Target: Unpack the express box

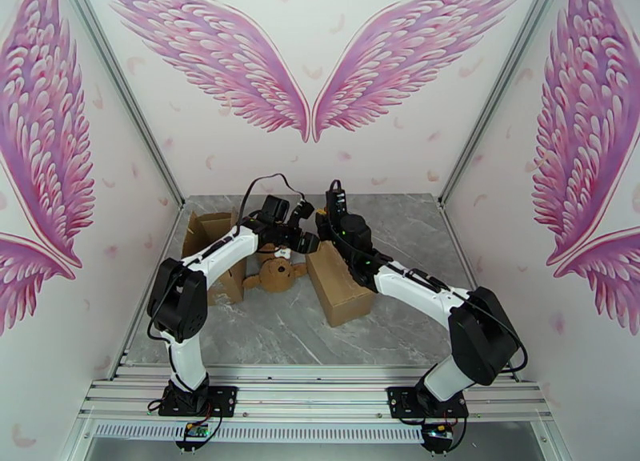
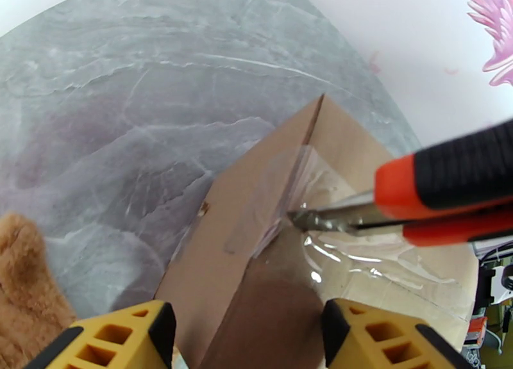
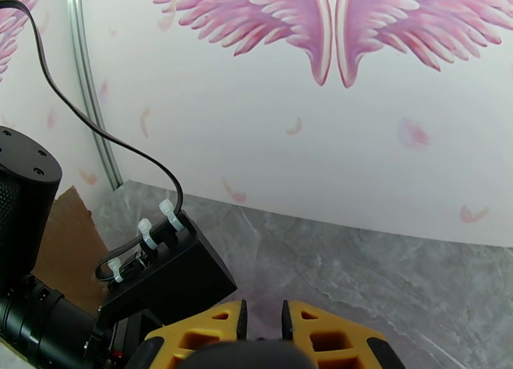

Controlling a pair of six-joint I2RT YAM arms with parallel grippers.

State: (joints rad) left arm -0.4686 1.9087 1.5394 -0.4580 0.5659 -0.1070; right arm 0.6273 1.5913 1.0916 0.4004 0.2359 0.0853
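The sealed brown express box (image 1: 340,286) lies in the middle of the table, with clear tape (image 2: 333,248) over its top seam. My right gripper (image 1: 325,229) is shut on a utility knife (image 2: 442,191) with a red and black handle. The knife's blade (image 2: 327,220) touches the tape at the box's (image 2: 250,204) upper edge. In the right wrist view the right gripper (image 3: 264,319) has its yellow fingers (image 3: 199,332) close together on the dark handle (image 3: 256,357). My left gripper (image 2: 247,338) is open and hovers over the box's far end, one finger on either side.
A brown teddy bear (image 1: 276,274) lies just left of the sealed box, and its fur (image 2: 22,287) shows by my left finger. An opened cardboard box (image 1: 210,234) stands at the far left by the wall. The two wrists are close together above the box.
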